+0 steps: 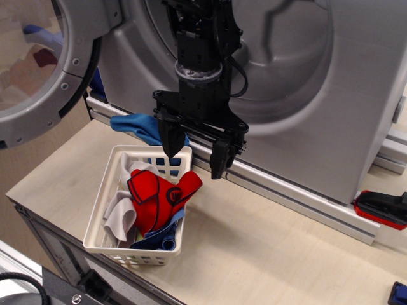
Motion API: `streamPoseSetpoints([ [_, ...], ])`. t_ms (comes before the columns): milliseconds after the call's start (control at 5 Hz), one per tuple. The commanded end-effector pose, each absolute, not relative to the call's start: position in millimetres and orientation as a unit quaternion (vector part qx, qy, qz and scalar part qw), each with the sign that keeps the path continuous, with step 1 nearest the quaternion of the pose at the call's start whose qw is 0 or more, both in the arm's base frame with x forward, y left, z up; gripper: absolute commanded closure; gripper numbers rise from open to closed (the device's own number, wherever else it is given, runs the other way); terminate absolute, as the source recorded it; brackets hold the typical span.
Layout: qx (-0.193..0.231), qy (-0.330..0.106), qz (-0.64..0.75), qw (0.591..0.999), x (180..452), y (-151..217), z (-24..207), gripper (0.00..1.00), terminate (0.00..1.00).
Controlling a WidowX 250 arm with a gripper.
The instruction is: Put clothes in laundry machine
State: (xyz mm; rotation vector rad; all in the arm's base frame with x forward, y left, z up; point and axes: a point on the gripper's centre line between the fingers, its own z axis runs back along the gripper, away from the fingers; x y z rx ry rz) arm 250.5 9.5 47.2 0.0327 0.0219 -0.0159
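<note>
A bright red cloth with black trim [157, 196] lies on top of the white lattice basket [102, 236], spilling over its right rim. Under it are a white-grey piece [121, 219] and a dark blue piece [160, 239]. Another blue cloth [137, 126] lies on the washer's sill behind the basket. My black gripper [195, 157] hangs open and empty just above the basket's back right corner, its fingers pointing down. The silver-grey laundry machine [305, 95] stands behind, its drum mouth hidden partly by my arm. Its round glass door [38, 63] is swung open at left.
The basket stands on a light wooden table [267, 248], near its front left edge. An aluminium rail [299, 194] runs along the washer's base. A red and black tool [383, 210] lies at the right edge. A small blue object [399, 294] sits at bottom right.
</note>
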Motion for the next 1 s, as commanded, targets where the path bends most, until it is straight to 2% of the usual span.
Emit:
streamPoseSetpoints([
  [0,0.016,0.011,-0.008,1.0,250.5,9.5,47.2,0.0,0.0],
  [200,0.01,-0.027,0.075,0.997,240.7,35.8,53.3,0.0,0.0],
  [600,0.027,-0.059,0.24,0.969,214.0,75.5,58.9,0.0,0.0],
  [800,0.025,-0.049,0.318,0.947,210.8,85.8,41.7,0.0,0.0],
])
